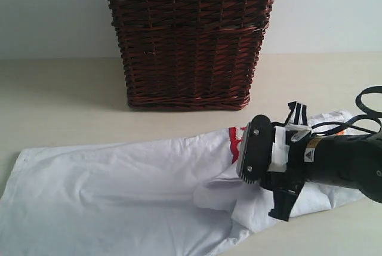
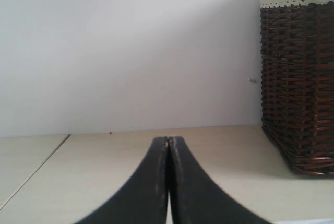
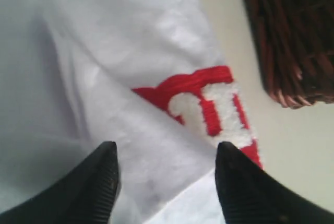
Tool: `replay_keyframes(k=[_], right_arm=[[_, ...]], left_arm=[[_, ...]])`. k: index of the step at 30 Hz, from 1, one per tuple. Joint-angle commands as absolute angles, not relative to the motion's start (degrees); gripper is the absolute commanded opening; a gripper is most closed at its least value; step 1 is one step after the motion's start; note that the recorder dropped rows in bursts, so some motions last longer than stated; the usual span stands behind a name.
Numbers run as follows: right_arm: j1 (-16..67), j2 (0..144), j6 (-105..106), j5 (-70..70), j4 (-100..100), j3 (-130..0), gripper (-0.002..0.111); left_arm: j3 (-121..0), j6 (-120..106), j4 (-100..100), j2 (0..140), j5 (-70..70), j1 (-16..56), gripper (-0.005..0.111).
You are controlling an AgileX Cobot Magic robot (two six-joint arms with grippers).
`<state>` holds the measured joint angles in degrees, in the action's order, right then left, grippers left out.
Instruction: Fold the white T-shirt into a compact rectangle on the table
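Observation:
The white T-shirt (image 1: 119,190) lies spread across the table (image 1: 59,101) from the front left to the right, with loose folds near its middle. Part of its red band (image 1: 237,142) with fuzzy white letters shows beside my right arm (image 1: 334,160), which reaches in from the right, low over the shirt. In the right wrist view my right gripper (image 3: 166,151) is open, its fingertips (image 3: 107,156) apart just above white cloth, close to the red band (image 3: 209,98). My left gripper (image 2: 168,139) is shut with nothing in it, over bare table away from the shirt.
A tall dark brown wicker basket (image 1: 188,41) with a lace-trimmed liner stands at the back centre, just behind the shirt. The same basket (image 2: 300,78) fills one side of the left wrist view. A white wall rises behind the table.

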<state>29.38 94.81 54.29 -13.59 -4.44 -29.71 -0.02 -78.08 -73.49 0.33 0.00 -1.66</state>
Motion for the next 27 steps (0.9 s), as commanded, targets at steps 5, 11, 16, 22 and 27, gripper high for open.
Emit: replay_keyframes(k=[5, 11, 16, 22, 27], right_arm=[[29.2, 94.0, 57.1, -37.9, -20.7, -29.8, 0.054], [29.3, 87.3, 59.1, -5.1, -20.7, -31.8, 0.049], [29.3, 87.4, 62.8, 15.1, -20.7, -32.4, 0.031], [29.1, 91.2, 58.1, 4.0, -20.7, -32.4, 0.013], [29.1, 96.3, 57.3, -3.4, -20.8, -32.4, 0.004]], left_arm=[[0.0, -77.8, -73.9, 0.0, 0.0, -1.8, 0.0], [0.0, -77.8, -73.9, 0.0, 0.0, -1.8, 0.0], [0.0, -77.8, -73.9, 0.0, 0.0, -1.8, 0.0], [0.0, -77.8, -73.9, 0.0, 0.0, -1.8, 0.0], [0.0, -77.8, -73.9, 0.0, 0.0, -1.8, 0.0]])
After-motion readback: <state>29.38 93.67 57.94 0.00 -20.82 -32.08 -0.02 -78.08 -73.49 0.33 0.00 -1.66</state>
